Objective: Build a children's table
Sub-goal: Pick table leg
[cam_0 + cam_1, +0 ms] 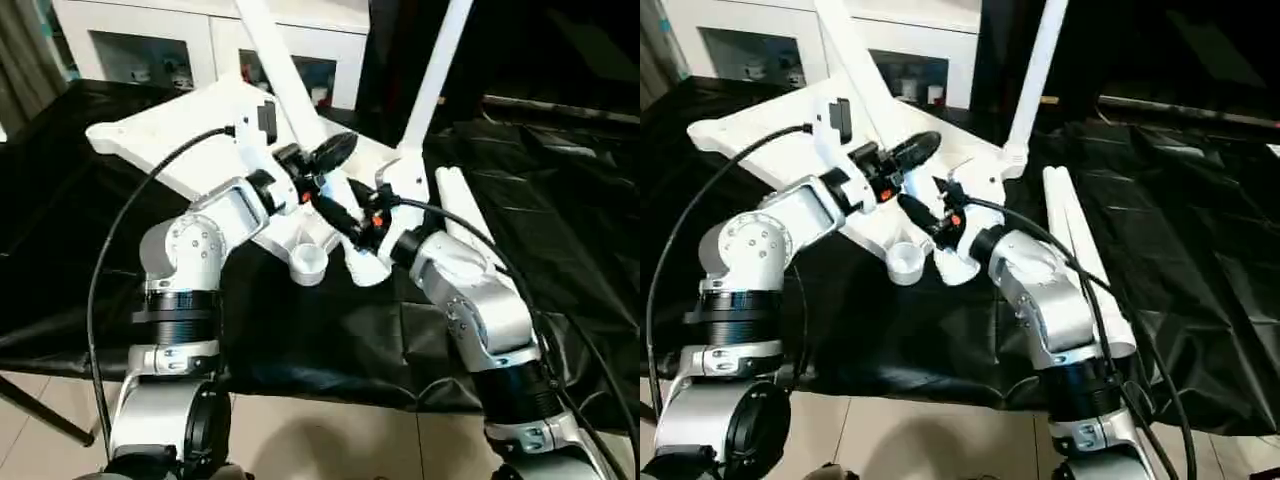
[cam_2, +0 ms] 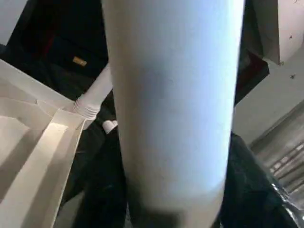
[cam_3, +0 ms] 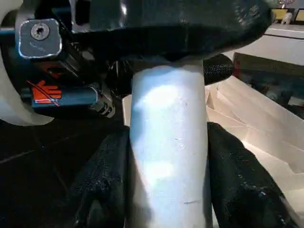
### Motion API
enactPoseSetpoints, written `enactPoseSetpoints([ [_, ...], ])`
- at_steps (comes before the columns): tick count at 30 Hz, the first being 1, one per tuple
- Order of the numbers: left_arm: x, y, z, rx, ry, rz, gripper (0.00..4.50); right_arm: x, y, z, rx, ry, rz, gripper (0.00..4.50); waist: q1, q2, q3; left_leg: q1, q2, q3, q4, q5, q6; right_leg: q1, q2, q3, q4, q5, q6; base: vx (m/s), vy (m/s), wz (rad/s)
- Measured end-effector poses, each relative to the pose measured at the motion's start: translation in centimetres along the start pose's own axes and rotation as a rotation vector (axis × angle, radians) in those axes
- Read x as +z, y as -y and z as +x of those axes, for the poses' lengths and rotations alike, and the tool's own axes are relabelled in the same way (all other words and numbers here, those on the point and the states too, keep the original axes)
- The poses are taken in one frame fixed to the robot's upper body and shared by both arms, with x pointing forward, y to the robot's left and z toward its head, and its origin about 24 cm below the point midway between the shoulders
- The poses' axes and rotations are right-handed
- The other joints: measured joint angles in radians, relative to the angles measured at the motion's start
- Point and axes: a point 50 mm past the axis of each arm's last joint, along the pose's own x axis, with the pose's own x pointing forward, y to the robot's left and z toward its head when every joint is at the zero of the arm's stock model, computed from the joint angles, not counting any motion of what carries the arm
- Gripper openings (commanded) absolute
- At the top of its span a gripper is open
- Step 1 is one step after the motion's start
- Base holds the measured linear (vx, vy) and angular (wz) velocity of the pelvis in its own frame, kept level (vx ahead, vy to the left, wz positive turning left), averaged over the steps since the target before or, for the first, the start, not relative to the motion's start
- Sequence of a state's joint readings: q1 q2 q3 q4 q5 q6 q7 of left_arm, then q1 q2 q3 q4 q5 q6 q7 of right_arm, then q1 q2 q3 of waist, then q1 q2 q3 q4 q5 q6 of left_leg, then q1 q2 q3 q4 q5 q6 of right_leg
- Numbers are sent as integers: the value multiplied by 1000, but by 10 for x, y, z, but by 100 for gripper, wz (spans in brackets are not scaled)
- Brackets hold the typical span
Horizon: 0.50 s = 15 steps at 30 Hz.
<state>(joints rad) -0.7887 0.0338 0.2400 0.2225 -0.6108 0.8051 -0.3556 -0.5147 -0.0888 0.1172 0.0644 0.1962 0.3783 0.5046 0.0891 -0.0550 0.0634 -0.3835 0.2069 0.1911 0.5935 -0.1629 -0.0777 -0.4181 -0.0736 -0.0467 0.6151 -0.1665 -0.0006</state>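
A: The black-draped tabletop (image 1: 560, 230) carries the children's table (image 1: 180, 130), its top lying ribbed side up and tilted, one leg (image 1: 435, 75) standing in a far corner socket.

B: And a second leg (image 1: 278, 65) rises from the middle, both arms on it. It looks like the seating step.

A: The right claw (image 3: 168, 156) is clamped on that leg low down (fingers (image 3: 102, 175) pressed to either side). The left claw (image 1: 902, 175) sits above it around the same leg; firm grip or not, nobody can tell.

B: Spare legs (image 1: 462, 215) wait to the right. Next: steer the foot to the empty socket (image 1: 308, 262), then press.
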Motion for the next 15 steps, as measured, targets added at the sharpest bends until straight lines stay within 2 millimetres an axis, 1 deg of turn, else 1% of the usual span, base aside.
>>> enactPoseSetpoints([
  [1,0,0,0,0,2,0,219,0,0,0,-1,-1,-3,184,0,0,0,0,0,0,0,0,0,0,0,0,0,0,0,0,0,0],
  [2,0,0,0,0,4,0,219,0,0,1,-4,-1,-6,184,0,0,0,0,0,0,0,0,0,0,0,0,0,0,0,0,0,0],
  [3,0,0,0,1,5,0,205,0,0,1,-5,-2,-8,184,0,0,0,0,0,0,0,0,0,0,0,0,0,0,0,0,0,0],
  [4,1,0,0,2,6,1,199,0,0,2,-4,-2,-8,184,0,0,0,0,0,0,0,0,0,0,0,0,0,0,0,0,0,0],
  [5,1,0,0,3,7,3,194,0,0,3,-2,-1,-6,219,0,0,0,0,0,0,0,0,0,0,0,0,0,0,0,0,0,0],
  [6,2,-1,-1,1,6,7,193,0,-1,3,2,3,5,240,0,0,0,0,0,0,0,0,0,0,0,0,0,0,0,0,0,0],
  [7,2,-1,-1,-3,3,14,191,0,-1,4,7,7,17,254,0,0,0,0,0,0,0,0,0,0,0,0,0,0,0,0,0,0],
  [9,5,-2,-4,-28,-20,59,190,3,0,3,32,21,76,259,0,0,0,0,0,0,0,0,0,0,0,0,0,0,0,0,0,0],
  [10,6,-2,-5,-44,-26,69,188,5,1,3,43,24,90,287,0,0,0,0,0,0,0,0,0,0,0,0,0,0,0,0,0,0],
  [12,7,0,-8,-108,-59,102,187,8,3,-1,117,-7,128,298,1,0,0,0,0,0,0,0,0,0,0,0,0,0,0,0,0,0],
  [15,10,0,-13,-187,-93,138,187,8,5,-13,239,-71,188,299,4,0,0,0,0,0,1,1,2,1,0,0,0,0,0,0,0,0],
])
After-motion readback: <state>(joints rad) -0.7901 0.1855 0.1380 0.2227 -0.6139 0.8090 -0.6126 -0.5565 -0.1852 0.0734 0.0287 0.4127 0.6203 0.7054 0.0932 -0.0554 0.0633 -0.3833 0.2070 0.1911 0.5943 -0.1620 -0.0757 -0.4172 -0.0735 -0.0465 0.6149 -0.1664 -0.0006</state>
